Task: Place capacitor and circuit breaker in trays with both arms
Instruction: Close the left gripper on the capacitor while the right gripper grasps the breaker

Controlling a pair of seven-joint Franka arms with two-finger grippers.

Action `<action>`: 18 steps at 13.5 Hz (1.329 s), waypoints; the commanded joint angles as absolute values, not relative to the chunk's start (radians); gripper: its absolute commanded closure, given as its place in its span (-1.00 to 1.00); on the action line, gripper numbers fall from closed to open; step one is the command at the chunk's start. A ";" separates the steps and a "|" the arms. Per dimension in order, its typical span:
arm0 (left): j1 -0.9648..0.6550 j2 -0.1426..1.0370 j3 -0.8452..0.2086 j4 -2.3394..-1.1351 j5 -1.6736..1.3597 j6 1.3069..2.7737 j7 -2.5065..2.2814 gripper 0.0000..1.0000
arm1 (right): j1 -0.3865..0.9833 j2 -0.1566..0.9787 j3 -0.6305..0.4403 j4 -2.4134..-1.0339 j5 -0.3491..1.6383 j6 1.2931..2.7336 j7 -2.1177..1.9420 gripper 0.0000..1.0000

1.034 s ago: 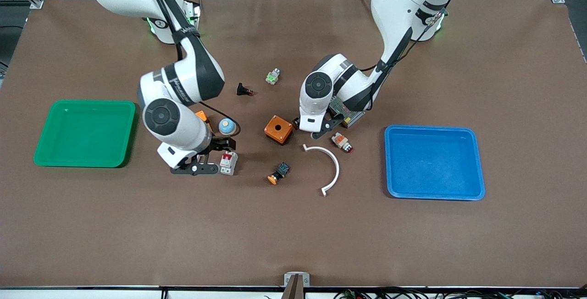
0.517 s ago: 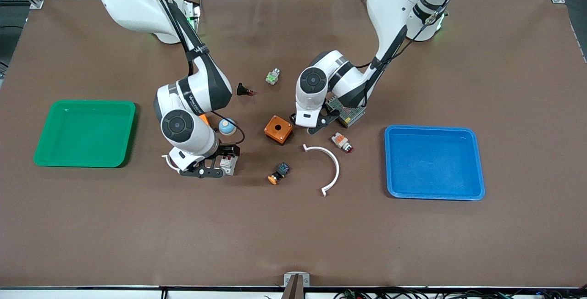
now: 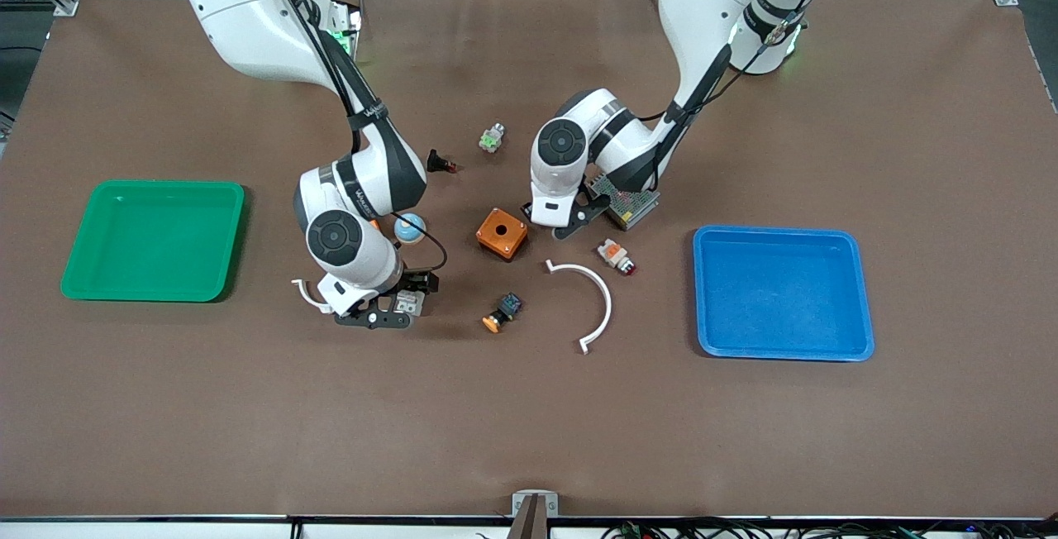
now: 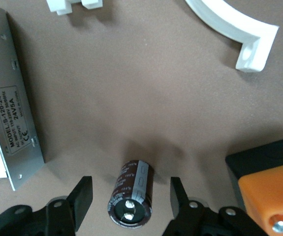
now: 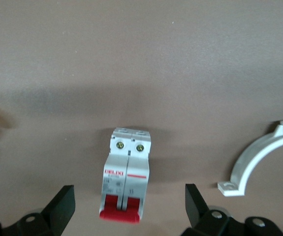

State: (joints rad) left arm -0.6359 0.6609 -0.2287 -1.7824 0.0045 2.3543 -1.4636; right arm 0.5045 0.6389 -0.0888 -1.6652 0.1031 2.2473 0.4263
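A: Where do your 2 pincers stand?

B: Your left pincer is low over the surface beside the orange button box, toward the left arm's end. The capacitor lies on its side between the fingers, with a gap showing on each side, so they are apart and grip nothing yet. I judge it sits there so 1 squeeze catches the round body across its width.

A: And the right one?

B: Your right pincer is down over the circuit breaker, which lies flat on the surface just nearer the front camera than the blue-topped knob. Its fingers stand wide apart, well clear of the breaker's long sides, with the red switch end pointing toward the wrist. That straddle suits a grip across the narrow width.

A: What lies close by?

B: A metal power supply and a white curved bracket lie near the capacitor. Close slowly, since I expect a cylinder on its side could roll away.

A: Where would they go?

B: The green tray lies at the right arm's end and the blue tray at the left arm's end. Each arm probably serves its own tray, so neither would need to cross.
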 commanded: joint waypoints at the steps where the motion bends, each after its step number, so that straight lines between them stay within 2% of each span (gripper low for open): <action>1: -0.649 0.664 -0.224 -1.786 -0.015 2.372 -1.485 -0.30 | 0.511 0.661 -0.091 -1.663 0.113 2.269 0.443 -0.97; 3: -0.649 0.663 -0.224 -1.786 -0.015 2.372 -1.486 -0.24 | 0.512 0.667 -0.091 -1.663 0.114 2.267 0.445 -0.95; 4: -0.650 0.663 -0.224 -1.786 -0.015 2.372 -1.488 -0.22 | 0.512 0.669 -0.089 -1.663 0.114 2.267 0.445 -0.85; 7: -0.649 0.663 -0.224 -1.786 -0.015 2.372 -1.489 0.05 | 0.512 0.672 -0.089 -1.663 0.114 2.266 0.445 -0.29; 9: -0.647 0.663 -0.224 -1.784 -0.017 2.370 -1.489 0.38 | 0.512 0.672 -0.089 -1.663 0.132 2.266 0.445 0.15; 11: -0.647 0.663 -0.224 -1.782 -0.017 2.370 -1.491 0.77 | 0.512 0.667 -0.089 -1.658 0.141 2.261 0.445 0.46; 13: -0.638 0.644 -0.222 -1.781 -0.017 2.352 -1.499 0.97 | 0.506 0.661 -0.090 -1.651 0.141 2.255 0.442 0.53; 15: -0.627 0.599 -0.218 -1.778 -0.014 2.306 -1.511 0.97 | 0.491 0.626 -0.095 -1.640 0.140 2.211 0.430 0.54; 18: -0.537 0.494 -0.210 -1.776 0.005 2.209 -1.490 0.97 | 0.401 0.530 -0.098 -1.588 0.130 2.001 0.343 0.53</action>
